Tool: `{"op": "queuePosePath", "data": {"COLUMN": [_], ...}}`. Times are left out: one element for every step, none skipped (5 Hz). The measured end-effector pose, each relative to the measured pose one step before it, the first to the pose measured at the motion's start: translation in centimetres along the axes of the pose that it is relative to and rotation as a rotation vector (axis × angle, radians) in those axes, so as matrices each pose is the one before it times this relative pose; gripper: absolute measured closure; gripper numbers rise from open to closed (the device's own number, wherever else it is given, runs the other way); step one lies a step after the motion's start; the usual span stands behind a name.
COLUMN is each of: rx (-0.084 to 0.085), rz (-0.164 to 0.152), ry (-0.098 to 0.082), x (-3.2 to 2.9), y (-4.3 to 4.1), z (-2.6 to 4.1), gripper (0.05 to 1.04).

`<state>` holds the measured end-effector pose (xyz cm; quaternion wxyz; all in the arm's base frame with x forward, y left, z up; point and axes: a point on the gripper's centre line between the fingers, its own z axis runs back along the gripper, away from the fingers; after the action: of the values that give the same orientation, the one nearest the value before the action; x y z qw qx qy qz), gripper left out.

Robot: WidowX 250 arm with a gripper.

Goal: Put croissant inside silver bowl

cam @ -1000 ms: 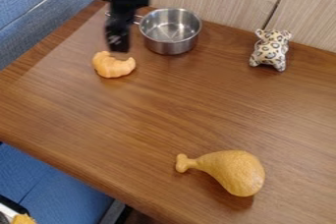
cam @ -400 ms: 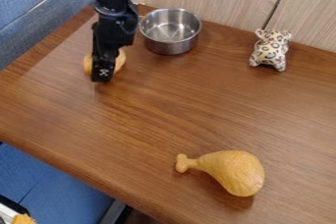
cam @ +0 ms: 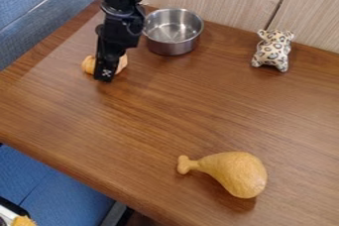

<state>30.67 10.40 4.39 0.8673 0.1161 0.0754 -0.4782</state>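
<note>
we note the gripper [cam: 106, 74] pointing down at the croissant [cam: 88, 65], its lower end in front of the croissant's middle; croissant shows on both sides of it. we cannot tell how far open the gripper is, or whether it grips anything. we record the croissant near the silver bowl [cam: 173, 47], outside it, apart.

The black, jointed robot arm [cam: 121, 9] slants down from the top edge. Its black two-finger gripper [cam: 105, 71] points downward.
</note>
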Motion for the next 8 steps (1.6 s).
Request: {"op": "queuePosePath", "data": {"rx": [0.0017,-0.0021,0.0357,0.0375,0.0086,-0.0266,-0.0091,-0.0041], "rz": [-0.0002,0.0034,0.0032,0.0178,-0.0014,-0.0137,-0.0103,0.0053], "ry": [-0.0063,-0.0522,-0.0714,-0.0496,-0.0660,-0.0278,0.0053,0.0271], "x": [0.076,0.573,0.496,0.713,2.396,2.871,1.510,0.110], "y": [-0.062,-0.217,1.136,1.573,0.839,0.763,0.697,0.427], "z": [0.142,0.817,3.595,3.021,1.601,-1.221,-1.341,-1.540], "gripper": [0.414,0.414,0.414,0.414,0.415,0.415,0.415,0.415]}}
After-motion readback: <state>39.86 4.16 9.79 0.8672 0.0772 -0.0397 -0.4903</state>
